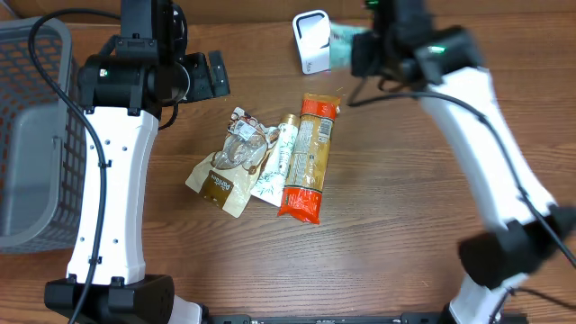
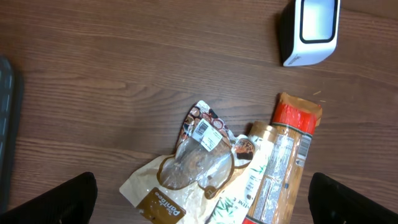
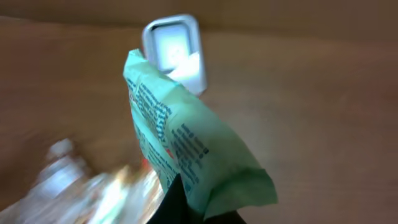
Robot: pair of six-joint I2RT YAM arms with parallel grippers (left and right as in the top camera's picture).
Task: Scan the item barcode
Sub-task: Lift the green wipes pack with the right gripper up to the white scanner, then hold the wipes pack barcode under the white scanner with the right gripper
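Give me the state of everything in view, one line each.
green packet, held up by the scanner.
scanner, upright on the table.
orange packet, lying flat.
white packet, lying flat.
brown pouch, lying flat.
left fingers, open, empty.
right fingers, shut on the green packet.

A grey mesh basket (image 1: pixel 36 108) stands at the left edge of the wooden table (image 1: pixel 387 234). Mid-table, three packets touch side by side — brown pouch (image 1: pixel 220 180), white-green sachet (image 1: pixel 277 166), orange pack (image 1: pixel 308 157)

The left gripper (image 2: pixel 202 202) points straight down with jaws spread wide and empty, while the right arm stretches far forward, its right gripper (image 3: pixel 193 208) pinched on a green packet (image 3: pixel 186 143).
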